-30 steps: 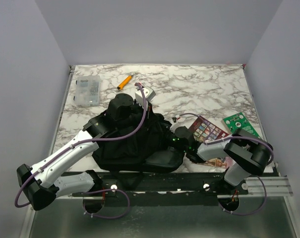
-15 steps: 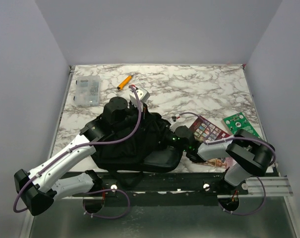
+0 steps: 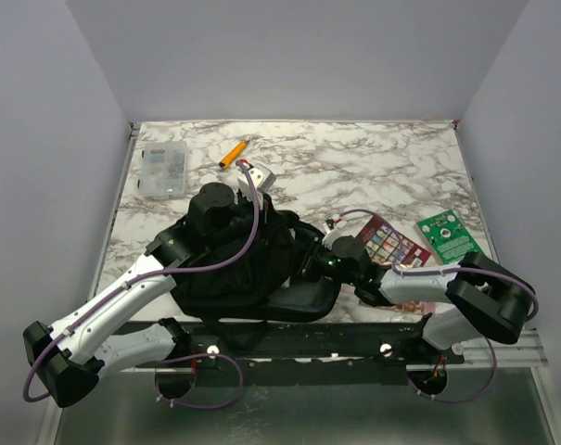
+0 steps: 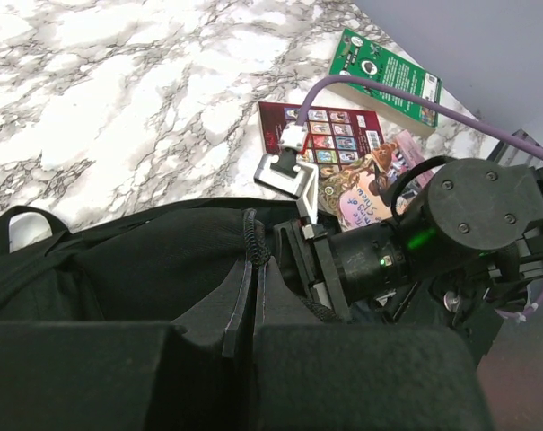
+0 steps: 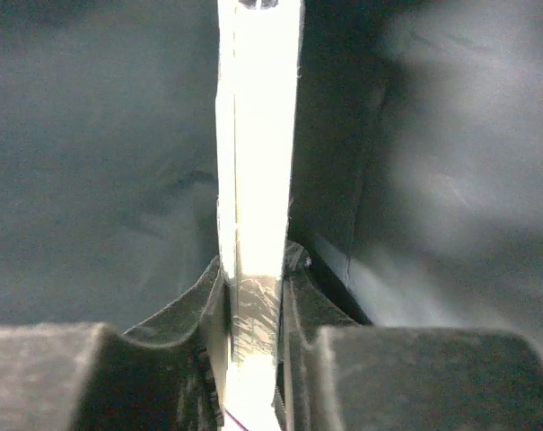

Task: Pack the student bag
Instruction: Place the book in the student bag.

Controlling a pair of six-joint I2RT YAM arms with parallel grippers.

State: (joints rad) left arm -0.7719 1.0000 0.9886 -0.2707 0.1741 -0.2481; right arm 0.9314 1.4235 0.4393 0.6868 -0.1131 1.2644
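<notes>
The right claw [image 5: 253,305], pinching a thin pale slab [image 5: 256,135] inside the student bag [image 5: 91,162], should slide it deeper before releasing, while the left claw [image 4: 253,330] clamps the mouth.

Soft, even overhead light leaves the bag [image 3: 232,280] a near-featureless black from above. The right wrist view is dim and blurred, one white strip [image 5: 256,180] blown out by glare.

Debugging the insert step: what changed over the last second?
Right tool, shut on a pale flat item, barely moved at the student bag; the left arm shifted slightly left. Left tool stays clamped on the bag's opening edge; books, marker, clear box unmoved.
</notes>
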